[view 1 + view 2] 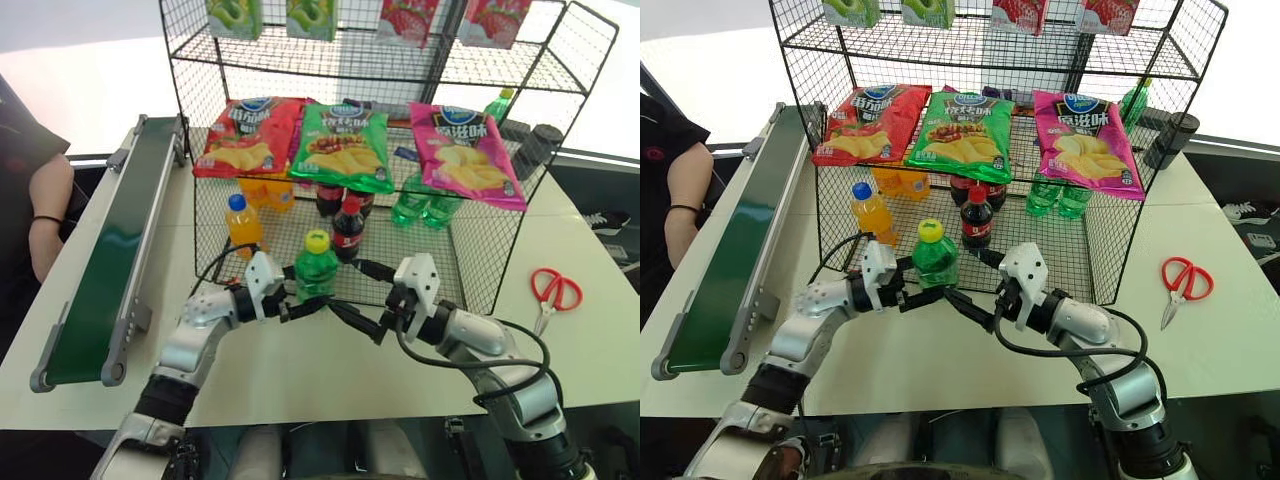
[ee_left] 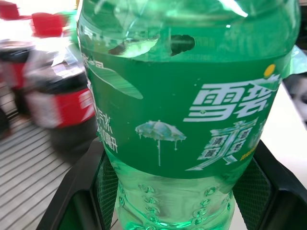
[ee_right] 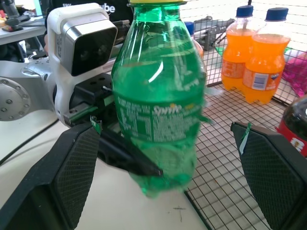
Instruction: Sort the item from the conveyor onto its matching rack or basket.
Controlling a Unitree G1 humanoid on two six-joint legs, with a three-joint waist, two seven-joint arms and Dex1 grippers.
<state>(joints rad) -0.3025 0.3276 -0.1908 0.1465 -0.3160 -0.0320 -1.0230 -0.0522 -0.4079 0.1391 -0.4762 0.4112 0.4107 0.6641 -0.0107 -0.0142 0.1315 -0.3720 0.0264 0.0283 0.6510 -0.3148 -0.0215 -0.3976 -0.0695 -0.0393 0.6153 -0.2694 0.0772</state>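
The left gripper [image 1: 300, 305] is clamped on the lower body of the green bottle [image 1: 316, 268], holding it upright in front of the rack [image 1: 470, 255], above the white table [image 1: 300, 375] at the rack's front edge. In the left wrist view the bottle [image 2: 187, 120] sits between the two black fingers [image 2: 84, 191], label facing the camera. The right gripper [image 1: 355, 318] points toward the bottle from the other side with its fingers spread wide and nothing between them touching; in the right wrist view the bottle [image 3: 158, 110] stands midway between its pads [image 3: 72, 177], clear of both, with the left gripper's finger [image 3: 127, 158] pressed against the bottle's base. Inside the rack's bottom tier, just behind the held bottle, stand a cola bottle [image 1: 348, 228] and an orange drink bottle [image 1: 242, 220], with more green bottles [image 1: 425, 205] farther back on the right. Three chip bags, red [image 1: 245, 135], green [image 1: 345, 145] and pink [image 1: 465, 155], lean on the tier above. The conveyor [image 1: 120, 250] runs along the table's left side, well apart from the bottle, and a person's arm [image 1: 50, 215] rests beyond it. Red scissors [image 1: 552, 292] lie on the table to the right of the rack.
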